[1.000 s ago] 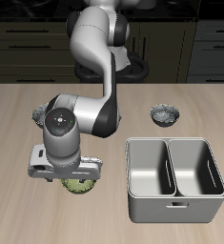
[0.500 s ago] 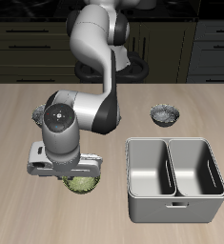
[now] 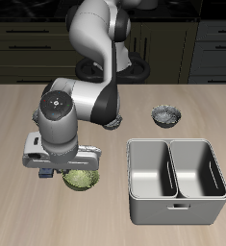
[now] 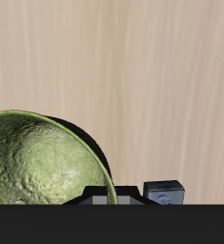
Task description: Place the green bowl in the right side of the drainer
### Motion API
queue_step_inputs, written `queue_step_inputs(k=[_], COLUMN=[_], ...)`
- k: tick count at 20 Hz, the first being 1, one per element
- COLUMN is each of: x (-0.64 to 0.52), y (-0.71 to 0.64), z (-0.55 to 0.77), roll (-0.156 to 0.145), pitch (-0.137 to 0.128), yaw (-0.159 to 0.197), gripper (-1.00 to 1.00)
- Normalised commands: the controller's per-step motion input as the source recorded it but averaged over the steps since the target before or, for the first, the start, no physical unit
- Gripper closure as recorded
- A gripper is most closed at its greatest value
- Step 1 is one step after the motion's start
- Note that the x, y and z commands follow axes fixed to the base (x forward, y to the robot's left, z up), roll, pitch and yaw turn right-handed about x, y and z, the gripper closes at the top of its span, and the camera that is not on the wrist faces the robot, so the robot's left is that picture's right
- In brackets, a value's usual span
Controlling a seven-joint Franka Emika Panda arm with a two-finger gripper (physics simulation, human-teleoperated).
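The gripper (image 3: 74,174) is gripping the green bowl's (image 3: 81,180) rim, hanging above the desk (image 3: 18,211); the drainer (image 3: 177,181) is sitting at the bowl's three o'clock.

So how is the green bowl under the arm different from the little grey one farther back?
The green bowl is yellow-green and mottled; the grey bowl is grey-blue and speckled. The green one looks somewhat bigger. It sits partly hidden beneath the pincer, while the grey one stands in the open. Both are round, shallow and upright.
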Motion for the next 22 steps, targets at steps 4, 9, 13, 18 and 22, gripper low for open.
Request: queue_step_inputs(k=[4,9,13,18,22], x=[-0.1,-0.18,-0.12,-0.15,-0.13], y=[0.01,0.06,0.04,0.13,0.04], z=[0.61,0.66,0.54,0.57,0.49], roll=[-0.03,-0.017,-0.025,-0.018,-0.029], pitch=[-0.085,-0.089,-0.065,-0.071,-0.075], yaw=[-0.005,-0.001,-0.012,0.0,-0.014], gripper=[1.0,1.0,1.0,1.0,1.0])
